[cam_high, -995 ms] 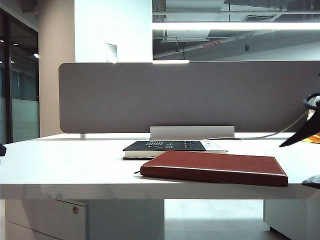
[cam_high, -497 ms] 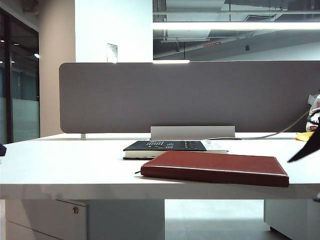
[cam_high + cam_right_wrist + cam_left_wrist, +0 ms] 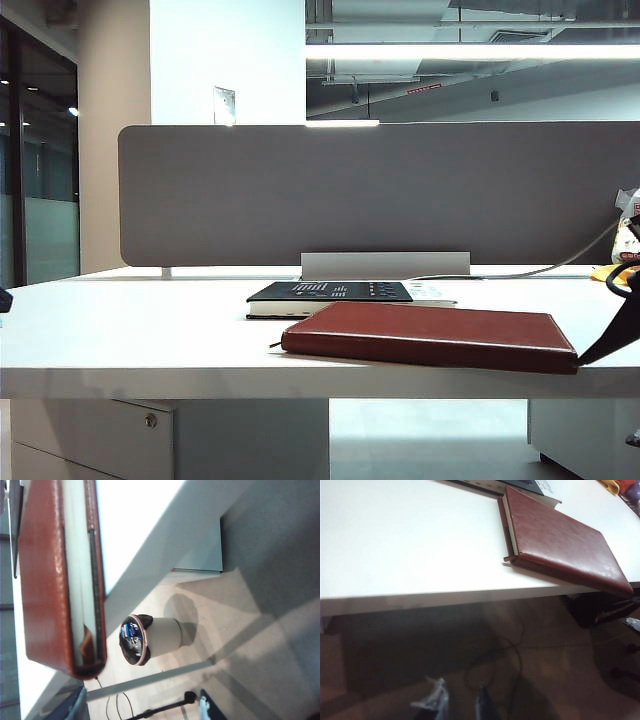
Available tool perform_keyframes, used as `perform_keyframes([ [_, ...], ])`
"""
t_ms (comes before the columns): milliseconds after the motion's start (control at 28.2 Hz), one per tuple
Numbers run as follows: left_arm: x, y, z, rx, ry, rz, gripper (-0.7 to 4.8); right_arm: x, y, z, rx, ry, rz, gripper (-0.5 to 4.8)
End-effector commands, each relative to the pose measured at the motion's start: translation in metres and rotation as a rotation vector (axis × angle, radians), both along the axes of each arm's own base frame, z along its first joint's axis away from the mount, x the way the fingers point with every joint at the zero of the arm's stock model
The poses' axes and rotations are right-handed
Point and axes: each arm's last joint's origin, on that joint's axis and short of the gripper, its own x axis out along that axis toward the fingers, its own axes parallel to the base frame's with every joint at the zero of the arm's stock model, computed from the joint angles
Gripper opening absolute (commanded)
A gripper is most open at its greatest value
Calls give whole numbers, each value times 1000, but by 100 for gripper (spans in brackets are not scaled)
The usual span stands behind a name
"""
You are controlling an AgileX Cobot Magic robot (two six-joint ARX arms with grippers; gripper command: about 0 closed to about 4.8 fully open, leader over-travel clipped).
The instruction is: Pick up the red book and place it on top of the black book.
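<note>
Two books on table [image 3: 120, 340]. Red book [image 3: 430, 335] laid w/ one corner past the near edge, prob. so a finger can slip under; right gripper [image 3: 140, 707], part open, empty, just off that corner. Black book [image 3: 330, 293] beyond it, touching. White cover marks too small to read. Left gripper [image 3: 460, 705] above table level, part open, empty, well apart from both.

A white table [image 3: 130, 330] carries the red book [image 3: 430, 335], lying flat at the front with one corner past the edge. The black book [image 3: 330, 296] lies flat just behind it, apparently touching.
</note>
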Motion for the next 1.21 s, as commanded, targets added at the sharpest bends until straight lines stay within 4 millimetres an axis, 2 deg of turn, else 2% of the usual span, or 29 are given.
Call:
perform_keyframes([
  [36,0,0,-2,5,8,-7,80,4,1,5,25,-56,-3,284],
  [320,0,0,-2,5,8,-7,80,24,7,18,38,-97,4,284],
  [710,0,0,-2,5,8,-7,80,25,8,7,40,-19,40,284],
  [1066,0,0,-2,5,8,-7,80,29,10,8,62,-32,37,283],
  [1208,0,0,-2,5,8,-7,80,32,10,12,70,-64,37,259],
])
